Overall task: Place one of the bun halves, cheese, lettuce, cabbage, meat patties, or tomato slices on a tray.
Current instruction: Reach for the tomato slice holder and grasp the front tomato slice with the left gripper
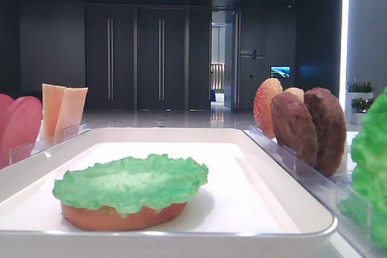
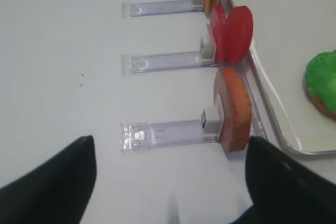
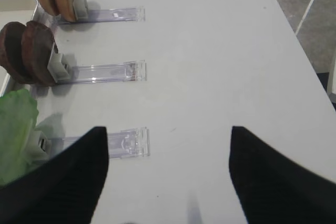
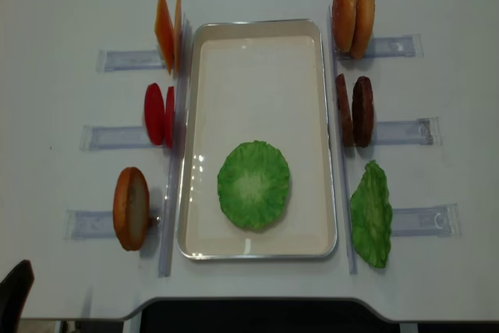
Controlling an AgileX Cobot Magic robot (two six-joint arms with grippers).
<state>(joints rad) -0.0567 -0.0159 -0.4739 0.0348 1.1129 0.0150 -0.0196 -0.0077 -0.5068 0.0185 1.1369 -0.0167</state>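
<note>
Looking down from the overhead view, we are seeing the white tray [image 4: 257, 37] lying in the middle of the grey table [image 4: 62, 21], and on its near half a bun half [image 1: 121, 217] is sitting flat with a ruffled green lettuce leaf [image 4: 253, 185] lying on top of it. Left of the tray, clear plastic racks [image 4: 125, 60] are holding the pale-orange cheese slices [image 4: 168, 25] at the far end, the red tomato slices [image 4: 158, 115] in the middle, and one more bun half [image 4: 131, 208] standing on edge nearest us. Right of the tray, two bun halves [image 4: 352, 12] are standing on edge in the far rack, the two dark meat patties [image 4: 355, 111] are standing in the middle rack, and a second lettuce piece [image 4: 371, 214] is leaning in the near rack. We are finding the left gripper [image 2: 170, 182] hovering over bare table beside the near left rack, its dark fingers [image 2: 58, 182] spread wide apart and grasping nothing. We are likewise seeing the right gripper [image 3: 170, 171] hanging above the table by the near right rack, fingers [image 3: 278, 177] parted widely and released, with nothing between them.
</note>
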